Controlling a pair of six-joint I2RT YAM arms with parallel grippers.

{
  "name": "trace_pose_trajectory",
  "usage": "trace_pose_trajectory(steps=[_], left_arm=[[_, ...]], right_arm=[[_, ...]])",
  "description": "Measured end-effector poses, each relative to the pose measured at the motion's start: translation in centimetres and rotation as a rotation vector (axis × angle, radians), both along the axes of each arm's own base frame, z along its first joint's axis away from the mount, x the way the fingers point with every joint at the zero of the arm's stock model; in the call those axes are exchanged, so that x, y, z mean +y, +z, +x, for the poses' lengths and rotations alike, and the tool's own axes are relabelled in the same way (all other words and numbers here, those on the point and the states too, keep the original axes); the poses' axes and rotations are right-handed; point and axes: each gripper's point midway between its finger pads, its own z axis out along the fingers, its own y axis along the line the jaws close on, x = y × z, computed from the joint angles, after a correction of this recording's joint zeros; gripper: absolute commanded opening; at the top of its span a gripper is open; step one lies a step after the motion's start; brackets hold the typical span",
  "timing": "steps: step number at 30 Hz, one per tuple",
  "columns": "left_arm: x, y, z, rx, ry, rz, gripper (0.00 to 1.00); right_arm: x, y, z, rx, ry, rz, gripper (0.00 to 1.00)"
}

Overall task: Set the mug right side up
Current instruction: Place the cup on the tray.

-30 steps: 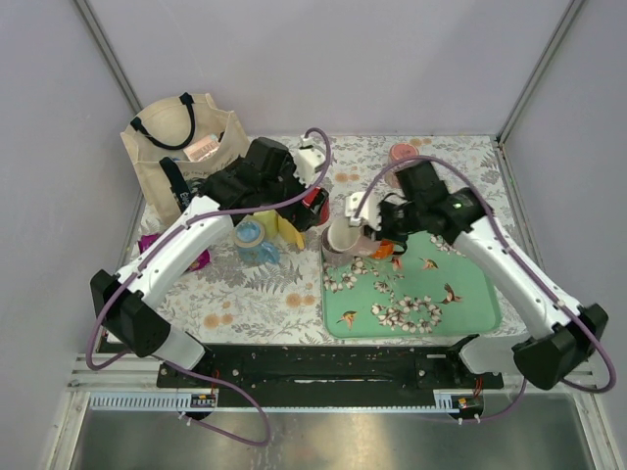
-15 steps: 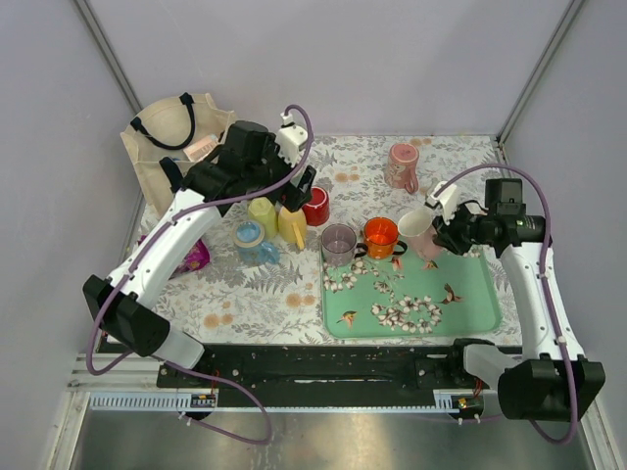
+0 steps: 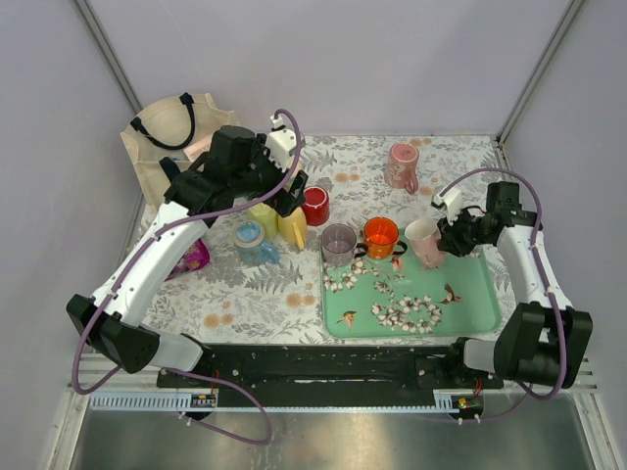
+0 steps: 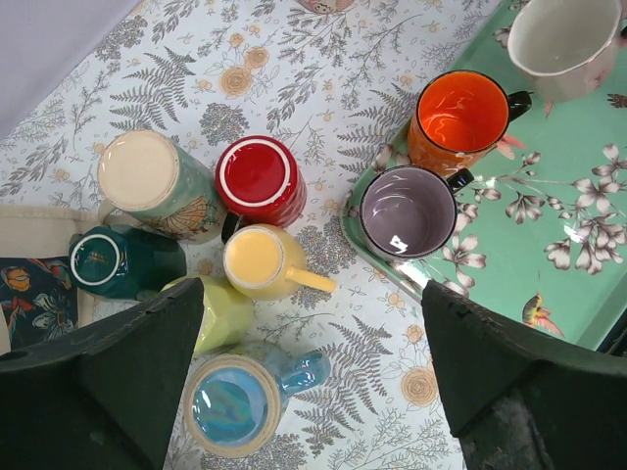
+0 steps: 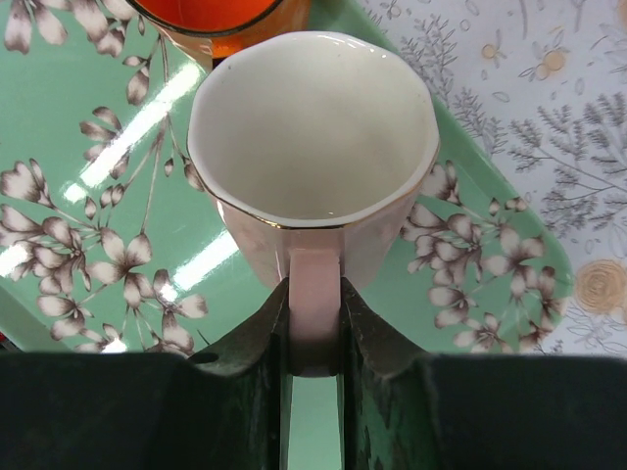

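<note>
My right gripper [image 3: 448, 235] [image 5: 314, 328] is shut on the handle of a pale pink mug [image 3: 423, 238] [image 5: 313, 127]. The mug is upright with its mouth up, over the back right of the green flowered tray [image 3: 475, 294] [image 5: 108, 225]; whether its base touches the tray I cannot tell. My left gripper [image 3: 290, 196] [image 4: 312, 294] hangs open and empty above a cluster of upside-down mugs: red [image 4: 260, 179], yellow [image 4: 257, 259], lime [image 4: 223, 315], blue [image 4: 233, 406], dark teal [image 4: 103, 262] and a cream-bottomed one [image 4: 147, 174].
An orange mug [image 3: 380, 235] [image 4: 460, 113] and a grey mug [image 3: 339, 243] [image 4: 407, 211] stand upright at the tray's back left edge. Another pink mug [image 3: 402, 164] stands at the back of the table. A canvas tote bag [image 3: 181, 137] sits at the back left.
My right arm has carried the pink mug from beside the grey mug to the right side of the tray. The left arm has drawn back over the mug cluster.
</note>
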Motion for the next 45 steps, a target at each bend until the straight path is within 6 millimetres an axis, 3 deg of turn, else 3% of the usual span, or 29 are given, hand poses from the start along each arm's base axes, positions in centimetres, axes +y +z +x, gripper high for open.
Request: trace_pose_trajectory(steps=[4, 8, 19, 23, 31, 38, 45], left_arm=[[0.1, 0.0, 0.1, 0.000, 0.003, 0.000, 0.96], [0.3, 0.0, 0.1, 0.003, 0.003, -0.007, 0.97], [0.0, 0.0, 0.0, 0.016, -0.015, -0.019, 0.97], [-0.1, -0.3, 0.1, 0.024, -0.019, -0.017, 0.96], [-0.2, -0.8, 0.3, 0.036, -0.019, -0.011, 0.96], [-0.2, -0.8, 0.3, 0.035, -0.019, -0.010, 0.96], [-0.1, -0.8, 0.4, 0.034, -0.017, -0.009, 0.96]], right_arm=[[-0.1, -2.7, 0.0, 0.064, 0.011, 0.003, 0.00], [-0.1, -3.0, 0.4, 0.054, 0.019, 0.006, 0.04], [-0.3, -3.6, -0.1, 0.011, 0.064, -0.008, 0.35], [-0.7, -6.1, -1.5, 0.150, 0.050, -0.014, 0.43], [-0.8, -7.0, -2.3, 0.228, 0.002, -0.002, 0.42], [-1.3, -7.3, -1.0, 0.243, -0.036, -0.004, 0.27], [-1.6, -7.3, -0.3, 0.222, -0.039, -0.020, 0.25]])
